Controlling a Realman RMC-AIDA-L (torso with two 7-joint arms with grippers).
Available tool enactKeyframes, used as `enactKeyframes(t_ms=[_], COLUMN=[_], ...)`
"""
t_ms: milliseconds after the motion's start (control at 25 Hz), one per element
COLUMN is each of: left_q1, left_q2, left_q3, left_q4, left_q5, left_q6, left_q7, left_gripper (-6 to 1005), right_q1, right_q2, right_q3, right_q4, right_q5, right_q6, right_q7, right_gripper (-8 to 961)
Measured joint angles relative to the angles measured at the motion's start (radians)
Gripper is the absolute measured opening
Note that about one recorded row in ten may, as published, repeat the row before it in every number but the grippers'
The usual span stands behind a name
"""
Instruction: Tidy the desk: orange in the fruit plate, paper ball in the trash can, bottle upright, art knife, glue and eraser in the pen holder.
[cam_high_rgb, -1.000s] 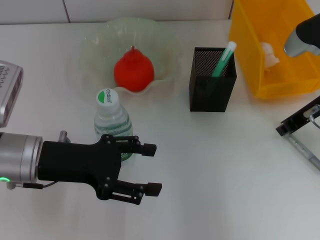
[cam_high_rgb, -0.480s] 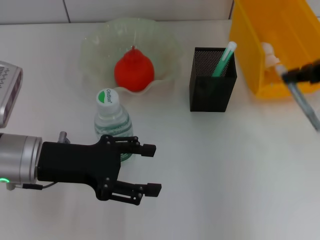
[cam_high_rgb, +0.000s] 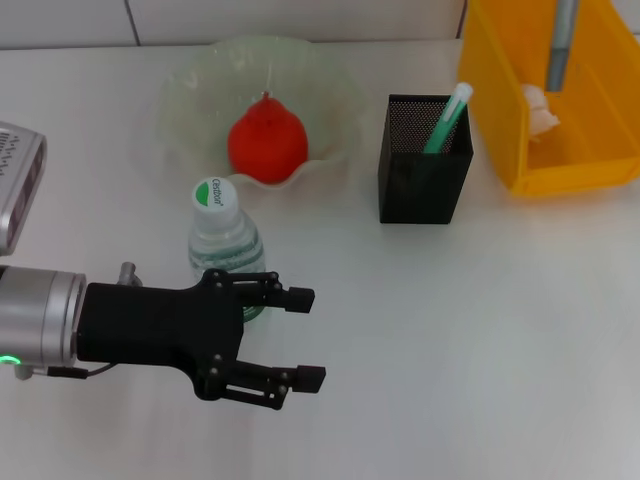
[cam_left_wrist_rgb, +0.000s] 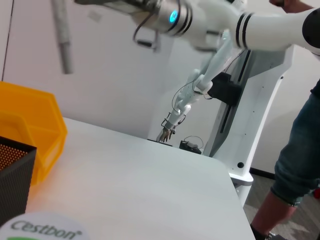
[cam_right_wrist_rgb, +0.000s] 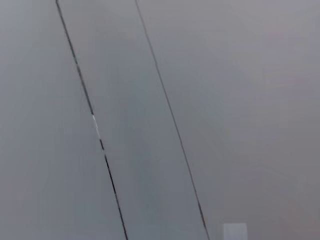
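Now the right arm is swinging up and away at one o'clock over the trash can (cam_high_rgb: 580, 110); its claw is hidden. The left claw (cam_high_rgb: 300, 337) is hanging open and empty beside the upright bottle (cam_high_rgb: 222, 240), so tidying is looking nearly done.

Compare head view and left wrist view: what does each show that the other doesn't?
Head only: the orange in the fruit plate, the paper ball in the trash can, and the left claw, open beside the bottle.
Left wrist only: a white arm raised above the desk and a bystander's leg.
Both: bottle cap, pen holder, trash can.
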Motion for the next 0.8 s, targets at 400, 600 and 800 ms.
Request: enactKeyframes(t_ms=[400, 600, 800], left_q1=[-0.006, -0.011, -0.012], left_q2=[-0.002, -0.002, -0.002], left_q3=[-0.006, -0.006, -0.006], left_q4=[-0.002, -0.002, -0.002], left_q5=[-0.004, -0.004, -0.004], left_q6=[0.0, 0.0, 0.0], left_q7=[0.0, 0.0, 0.0], left_gripper=[846, 846, 846], right_q1=[0.079, 0.09, 0.084], right_q2=[0.077, 0.078, 0.079], right_q3=[0.001, -0.003, -0.002], right_q4=[0.393, 0.459, 0.466], right_q5=[0.06, 0.07, 0.075], right_q6=[0.144, 0.178, 0.179], right_q7=[-0.498, -0.559, -0.562], right_gripper=[138, 177, 215])
